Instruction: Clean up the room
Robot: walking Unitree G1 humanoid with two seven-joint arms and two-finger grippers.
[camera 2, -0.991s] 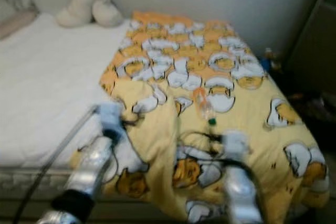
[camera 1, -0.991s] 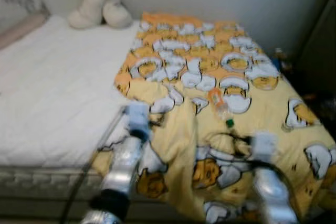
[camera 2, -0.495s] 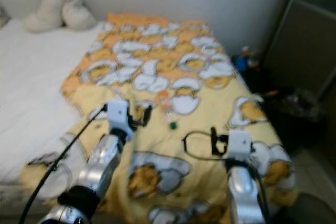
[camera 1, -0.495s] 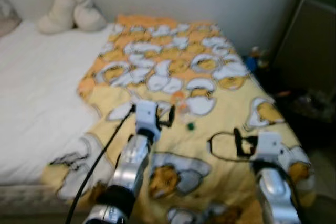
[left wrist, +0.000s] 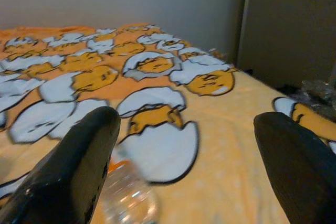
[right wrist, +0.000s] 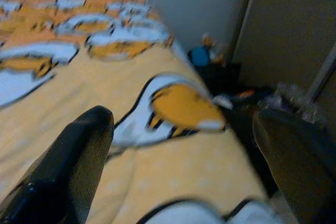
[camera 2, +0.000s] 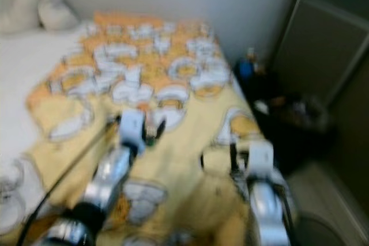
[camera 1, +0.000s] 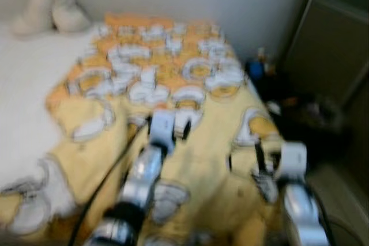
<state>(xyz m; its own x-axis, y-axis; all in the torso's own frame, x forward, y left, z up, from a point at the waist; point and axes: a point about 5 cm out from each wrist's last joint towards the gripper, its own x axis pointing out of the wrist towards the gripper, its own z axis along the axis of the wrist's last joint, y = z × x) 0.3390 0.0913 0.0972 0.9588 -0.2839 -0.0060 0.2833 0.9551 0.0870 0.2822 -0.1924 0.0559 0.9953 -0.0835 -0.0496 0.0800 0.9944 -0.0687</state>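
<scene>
Both grippers' fingers spread wide over the blanket [left wrist: 220, 124], a blurred, half-cut-off bottle [left wrist: 126, 195] lies just beside the left gripper's [left wrist: 189, 166] finger; right gripper [right wrist: 184, 171] holds nothing.

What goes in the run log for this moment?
left gripper: open over blanket, beside clear bottle | right gripper: open above blanket edge | head views blurred

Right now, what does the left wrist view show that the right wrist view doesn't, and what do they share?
The left wrist view has a clear bottle lying on the blanket by the open left gripper. The right wrist view has the open right gripper, a blue thing and clutter on the floor past the bed's edge. Both share the yellow egg-print blanket and a dark cabinet.
</scene>
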